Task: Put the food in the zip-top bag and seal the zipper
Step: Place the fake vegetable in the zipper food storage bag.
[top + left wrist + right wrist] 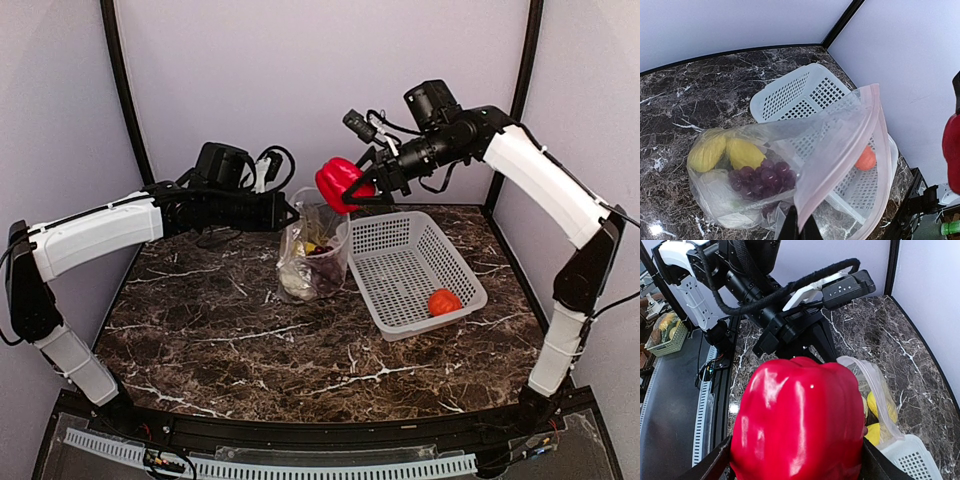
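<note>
The clear zip-top bag (312,255) stands open on the table, left of the basket. My left gripper (799,227) is shut on its pinkish zipper rim (879,125) and holds the mouth up. Inside lie two yellow pieces (725,151), the purple grapes (760,179) and the white cauliflower (725,202). My right gripper (362,190) is shut on the red pepper (340,183), held in the air just above the bag's mouth; the pepper fills the right wrist view (797,425). The orange-red tomato (443,301) lies in the white basket (405,240).
The white perforated basket (805,92) sits right of the bag, near the right wall. The marble table (250,340) has white walls at the back and sides. Both arms reach over the far half of the table.
</note>
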